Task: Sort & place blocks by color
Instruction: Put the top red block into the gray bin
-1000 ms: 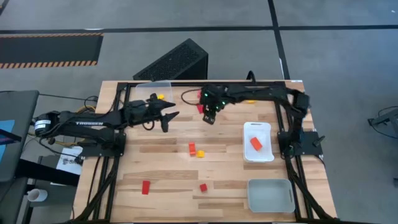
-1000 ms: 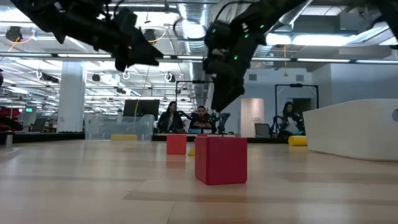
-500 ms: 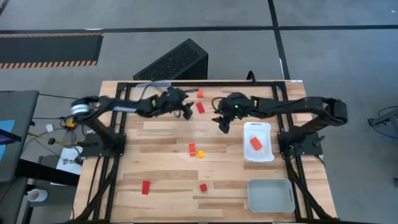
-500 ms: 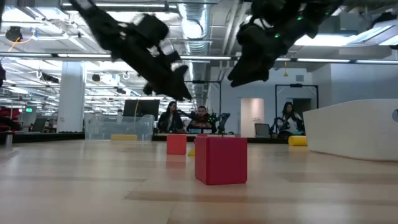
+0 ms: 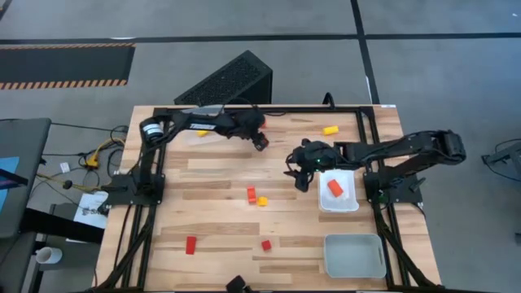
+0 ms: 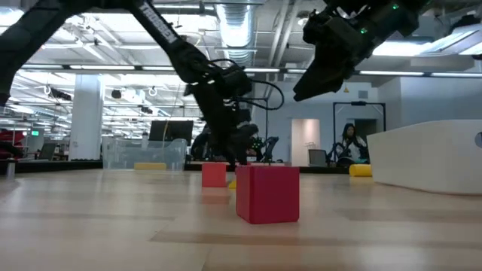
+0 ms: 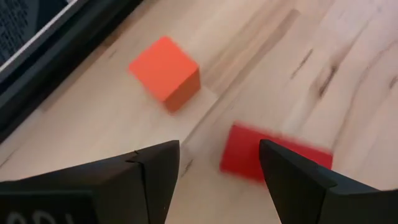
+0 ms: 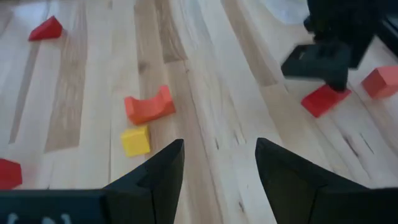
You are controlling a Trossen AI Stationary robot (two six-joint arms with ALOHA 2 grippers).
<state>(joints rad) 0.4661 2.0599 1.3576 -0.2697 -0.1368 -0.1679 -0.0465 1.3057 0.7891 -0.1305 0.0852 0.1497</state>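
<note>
Left gripper (image 7: 214, 180) low over red bar (image 7: 273, 163) at far side of worktop (image 5: 212, 187), fingers spread, empty; orange cube (image 7: 165, 68) just beside. Bar judged light, rigid, smooth-faced: take across short flat sides. Right gripper (image 8: 217, 165) beside white tray (image 5: 352, 203), fingers apart, empty.

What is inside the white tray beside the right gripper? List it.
The white tray holds one orange block. The right gripper hangs open at its left edge, hiding a little of that side, so anything there cannot be seen.

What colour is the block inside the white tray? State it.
Orange block, in the white tray; clearest in the high view.
</note>
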